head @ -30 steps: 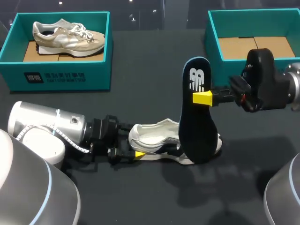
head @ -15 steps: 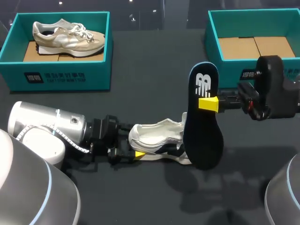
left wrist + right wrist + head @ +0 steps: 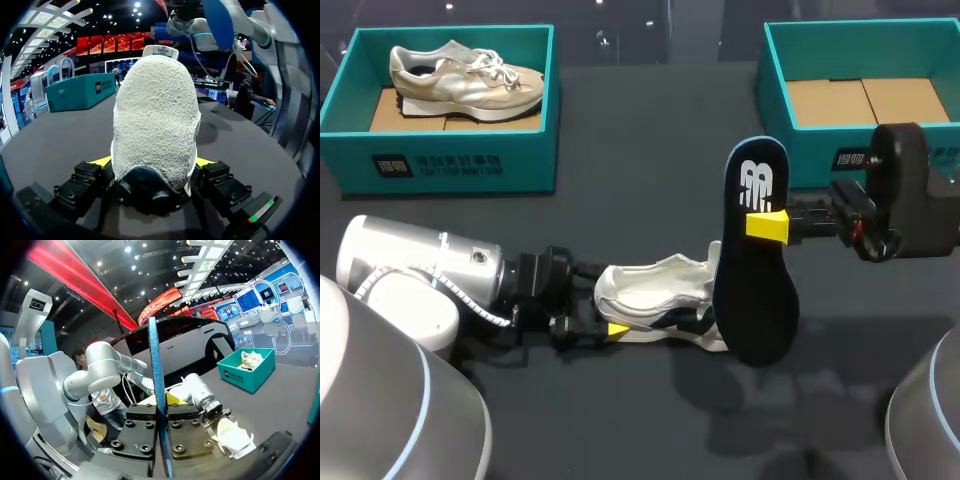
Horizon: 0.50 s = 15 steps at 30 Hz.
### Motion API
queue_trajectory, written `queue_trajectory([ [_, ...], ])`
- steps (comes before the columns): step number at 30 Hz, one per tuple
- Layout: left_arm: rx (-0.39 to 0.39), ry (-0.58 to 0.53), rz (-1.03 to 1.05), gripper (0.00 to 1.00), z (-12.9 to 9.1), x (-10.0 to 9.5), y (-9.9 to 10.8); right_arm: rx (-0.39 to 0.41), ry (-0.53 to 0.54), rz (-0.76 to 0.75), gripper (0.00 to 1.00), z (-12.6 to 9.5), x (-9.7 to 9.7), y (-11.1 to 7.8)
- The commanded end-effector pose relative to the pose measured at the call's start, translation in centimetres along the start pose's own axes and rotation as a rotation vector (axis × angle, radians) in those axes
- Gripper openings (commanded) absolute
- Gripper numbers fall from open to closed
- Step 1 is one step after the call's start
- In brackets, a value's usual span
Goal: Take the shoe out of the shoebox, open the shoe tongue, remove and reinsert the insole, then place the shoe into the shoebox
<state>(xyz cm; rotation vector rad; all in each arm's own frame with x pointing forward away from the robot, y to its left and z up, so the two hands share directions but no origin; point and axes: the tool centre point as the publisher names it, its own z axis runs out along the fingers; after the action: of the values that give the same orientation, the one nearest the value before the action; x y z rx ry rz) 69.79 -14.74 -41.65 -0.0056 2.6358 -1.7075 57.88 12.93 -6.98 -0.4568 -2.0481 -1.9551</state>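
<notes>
Two teal cardboard shoeboxes stood at the far corners of the dark worktop (image 3: 650, 150). The left shoebox (image 3: 450, 165) held one beige-and-white sneaker (image 3: 465, 80), and the right shoebox (image 3: 775, 90) showed its brown card floor. A second shoe, the white shoe (image 3: 655, 305), sat near the middle of the worktop toward the near edge, its opening up and its heel toward the left arm. The left fingers (image 3: 617, 328) were closed on that heel from both sides. There was one insole (image 3: 755, 290), a long rounded oval, black-faced with a white mark. The right fingers (image 3: 767, 226) pinched it near its upper end so that it hung almost upright, its lower end in front of the shoe's toe; whether the two touched could not be told. Only the left wrist view showed the heel's nubbly, towel-like white fabric (image 3: 152, 100) above a rounded dark heel piece, and the insole's blue underside (image 3: 218, 22). Only the right wrist view showed the insole edge-on, a thin blue strip (image 3: 157, 365) between the fingers (image 3: 172, 399).
</notes>
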Motion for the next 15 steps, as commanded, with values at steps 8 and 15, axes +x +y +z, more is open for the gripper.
queue_trajectory([
  [8,-0.062,-0.009,0.017,1.0,-2.1,1.2,0.2,-0.001,-0.006,0.0,0.0,0.1,0.2,-0.1],
  [15,-0.204,-0.075,0.059,1.0,-3.7,1.2,0.1,-0.001,-0.006,0.0,0.0,0.1,0.2,-0.1],
])
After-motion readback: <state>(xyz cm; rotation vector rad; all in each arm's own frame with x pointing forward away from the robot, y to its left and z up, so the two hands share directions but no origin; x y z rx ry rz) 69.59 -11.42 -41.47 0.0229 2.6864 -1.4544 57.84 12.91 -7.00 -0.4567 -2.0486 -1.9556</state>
